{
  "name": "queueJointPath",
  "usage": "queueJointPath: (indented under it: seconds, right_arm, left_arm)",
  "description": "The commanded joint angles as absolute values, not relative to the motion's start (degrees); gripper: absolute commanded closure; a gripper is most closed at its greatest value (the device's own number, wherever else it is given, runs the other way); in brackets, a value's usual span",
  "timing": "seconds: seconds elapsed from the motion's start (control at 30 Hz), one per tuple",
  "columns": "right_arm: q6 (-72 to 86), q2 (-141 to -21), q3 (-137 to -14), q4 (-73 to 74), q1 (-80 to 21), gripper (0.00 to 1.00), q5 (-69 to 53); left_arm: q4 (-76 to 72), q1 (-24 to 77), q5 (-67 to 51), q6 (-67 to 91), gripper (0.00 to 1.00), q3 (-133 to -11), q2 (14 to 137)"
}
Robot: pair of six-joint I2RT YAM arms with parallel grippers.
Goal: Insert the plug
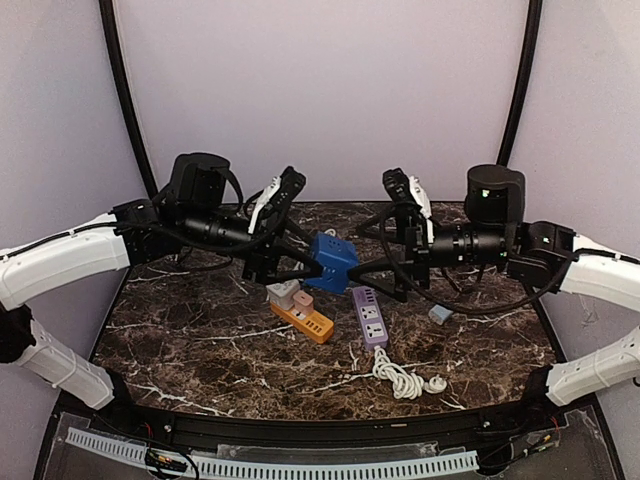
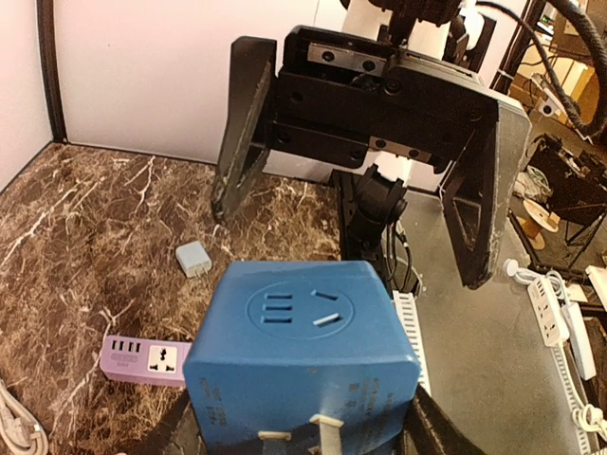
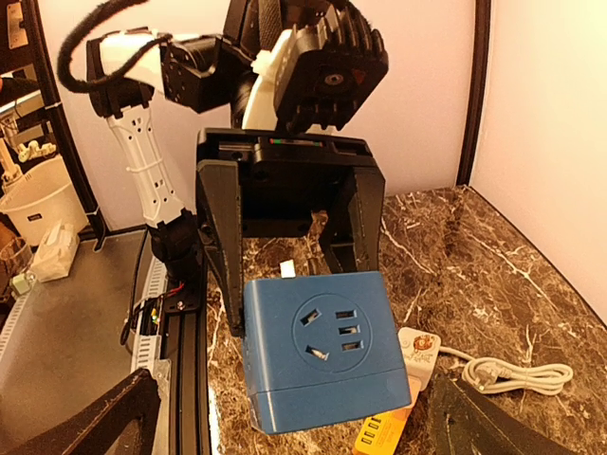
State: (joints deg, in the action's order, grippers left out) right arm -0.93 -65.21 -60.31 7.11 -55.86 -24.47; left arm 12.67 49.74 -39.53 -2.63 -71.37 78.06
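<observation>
A blue cube socket adapter (image 1: 333, 258) with metal prongs is held above the table by my left gripper (image 1: 320, 264), which is shut on its sides. In the left wrist view the cube (image 2: 303, 351) fills the space between my left gripper's (image 2: 313, 438) fingers, prongs toward the camera. My right gripper (image 1: 385, 268) is open and empty, facing the cube from the right at close range. In the right wrist view the cube (image 3: 322, 346) hangs just ahead of my right gripper (image 3: 294, 431), socket face toward it. An orange power strip (image 1: 308, 320) lies below the cube.
Two small plugs (image 1: 290, 295) sit in the orange strip's far end. A purple power strip (image 1: 370, 317) lies to its right with a coiled white cable (image 1: 400, 378). A small light-blue adapter (image 1: 440, 314) lies on the marble table (image 1: 200, 340) at the right.
</observation>
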Motion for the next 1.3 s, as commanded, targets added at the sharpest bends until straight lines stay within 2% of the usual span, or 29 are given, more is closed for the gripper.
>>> queueJointPath:
  seconds: [0.0,0.17,0.3,0.73,1.27]
  right_arm:
    - [5.0,-62.6,-58.2,0.3,-56.2,0.01,-22.4]
    - [13.0,-61.5,-59.0,-1.5,-56.2,0.01,-17.9]
    - [17.4,-60.8,-58.7,-3.8,-56.2,0.01,-19.1]
    - [19.9,-61.3,-59.7,-6.3,-56.2,0.03,-23.3]
    - [20.9,-64.6,-61.6,-9.1,-56.3,0.23,-25.7]
  left_arm:
    - [-4.2,49.8,-40.7,5.9,0.99,-68.5,74.8]
    - [-11.1,49.7,-43.4,11.6,0.99,-67.0,75.5]
    - [-16.1,49.6,-44.5,14.8,0.99,-65.8,75.4]
    - [-31.1,49.5,-48.5,25.5,0.99,-64.2,77.3]
    - [-38.3,49.5,-47.6,30.2,0.99,-64.1,80.7]
